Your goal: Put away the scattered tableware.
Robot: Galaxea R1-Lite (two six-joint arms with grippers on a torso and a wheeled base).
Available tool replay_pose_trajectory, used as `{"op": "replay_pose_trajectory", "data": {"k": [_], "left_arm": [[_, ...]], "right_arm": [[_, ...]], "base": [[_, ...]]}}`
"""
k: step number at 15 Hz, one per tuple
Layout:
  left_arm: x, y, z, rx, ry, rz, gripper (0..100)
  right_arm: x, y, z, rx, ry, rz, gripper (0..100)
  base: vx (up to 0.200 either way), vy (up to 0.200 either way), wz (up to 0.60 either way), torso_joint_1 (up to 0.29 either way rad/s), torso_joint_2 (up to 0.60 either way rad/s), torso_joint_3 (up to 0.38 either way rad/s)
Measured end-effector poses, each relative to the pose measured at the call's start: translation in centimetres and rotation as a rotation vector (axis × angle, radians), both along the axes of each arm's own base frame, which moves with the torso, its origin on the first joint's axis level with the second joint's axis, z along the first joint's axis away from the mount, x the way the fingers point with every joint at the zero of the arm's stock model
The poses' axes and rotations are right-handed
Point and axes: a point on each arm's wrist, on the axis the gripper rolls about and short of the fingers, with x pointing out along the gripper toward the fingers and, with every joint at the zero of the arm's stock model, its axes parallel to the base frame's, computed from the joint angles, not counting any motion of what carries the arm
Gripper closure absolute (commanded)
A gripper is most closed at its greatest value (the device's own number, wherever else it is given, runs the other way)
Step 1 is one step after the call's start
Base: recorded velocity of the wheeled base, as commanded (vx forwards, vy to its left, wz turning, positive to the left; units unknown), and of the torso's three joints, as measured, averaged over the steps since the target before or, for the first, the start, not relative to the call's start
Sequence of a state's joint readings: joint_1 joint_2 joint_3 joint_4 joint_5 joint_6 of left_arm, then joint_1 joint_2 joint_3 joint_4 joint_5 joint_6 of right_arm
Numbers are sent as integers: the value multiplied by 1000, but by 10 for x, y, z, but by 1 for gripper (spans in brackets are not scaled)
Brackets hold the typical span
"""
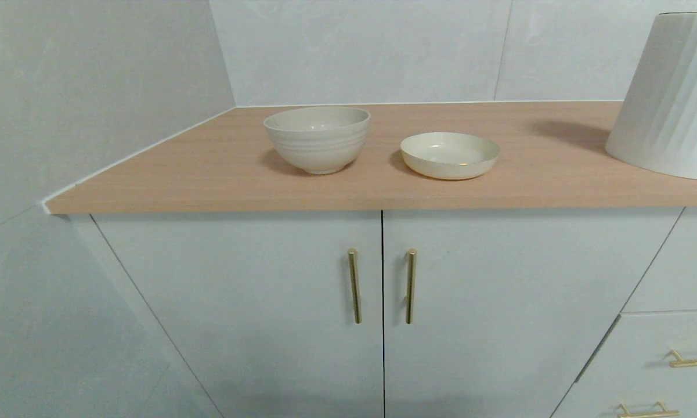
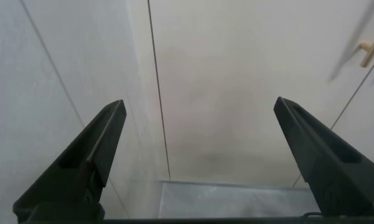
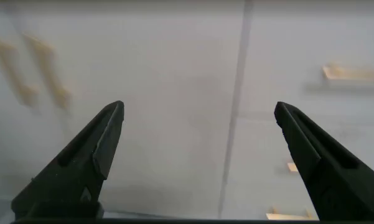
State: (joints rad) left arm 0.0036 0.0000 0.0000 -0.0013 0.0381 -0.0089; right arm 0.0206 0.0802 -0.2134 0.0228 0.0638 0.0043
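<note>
Tableware, head view: a deep ribbed bowl (image 1: 317,138), matte beige with a round foot, sits on the wood-grain countertop (image 1: 180,180), left of a shallow glossy cream dish (image 1: 450,154); the two are near each other but apart. A fluted white vessel (image 1: 670,93) stands at far right. Below, two flat white cabinet doors (image 1: 255,302) are shut, with slim brass bar handles (image 1: 354,285) side by side at the seam. Left wrist view: left gripper (image 2: 199,104) released, dark tapered fingers spread wide with nothing between them, facing a smooth white panel (image 2: 236,93). Right wrist view: right gripper (image 3: 198,106) likewise spread and empty, with a brass drawer pull (image 3: 355,73) beyond it. Judgement: task at its start, neither piece grasped; the next move likely calls for pulling a door handle or taking the bowl by its rim.
</note>
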Motion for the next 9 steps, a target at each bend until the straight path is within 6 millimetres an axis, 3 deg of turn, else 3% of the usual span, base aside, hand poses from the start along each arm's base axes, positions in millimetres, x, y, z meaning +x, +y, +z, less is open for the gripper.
{"op": "replay_pose_trajectory", "data": {"k": [3,6,9], "left_arm": [[0,0,0,0,0,0,0],[0,0,0,0,0,0,0],[0,0,0,0,0,0,0]], "right_arm": [[29,3,37,-12,143,144,0],[85,12,60,-14,342,278,0],[140,49,73,-15,512,498,0]], "base": [[0,0,0,0,0,0],[0,0,0,0,0,0],[0,0,0,0,0,0]]}}
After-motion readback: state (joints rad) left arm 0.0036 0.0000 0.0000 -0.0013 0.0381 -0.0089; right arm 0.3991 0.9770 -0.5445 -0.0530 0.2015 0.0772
